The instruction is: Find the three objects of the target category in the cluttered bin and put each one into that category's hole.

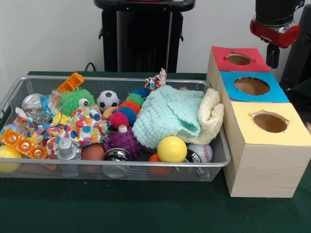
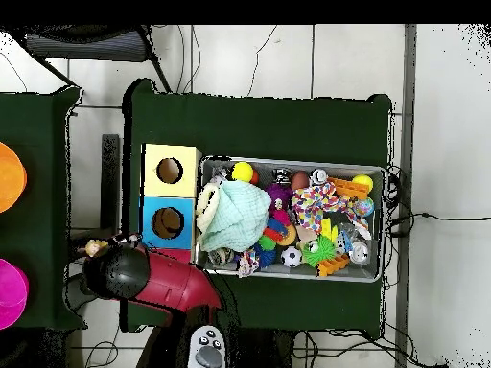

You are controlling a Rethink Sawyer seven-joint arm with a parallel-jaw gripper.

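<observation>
Front camera faces robot; overhead looks straight down; both share bin [image 1: 221, 158] [image 2: 379, 172].

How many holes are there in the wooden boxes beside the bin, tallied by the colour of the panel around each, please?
Red-panelled hole: 1
Blue-panelled hole: 1
Yellow-panelled hole: 1
Total: 3

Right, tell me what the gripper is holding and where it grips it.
It is holding nothing. In the front view the gripper hangs to the right of the red-panelled hole, its fingers closed with no object between them.
</observation>
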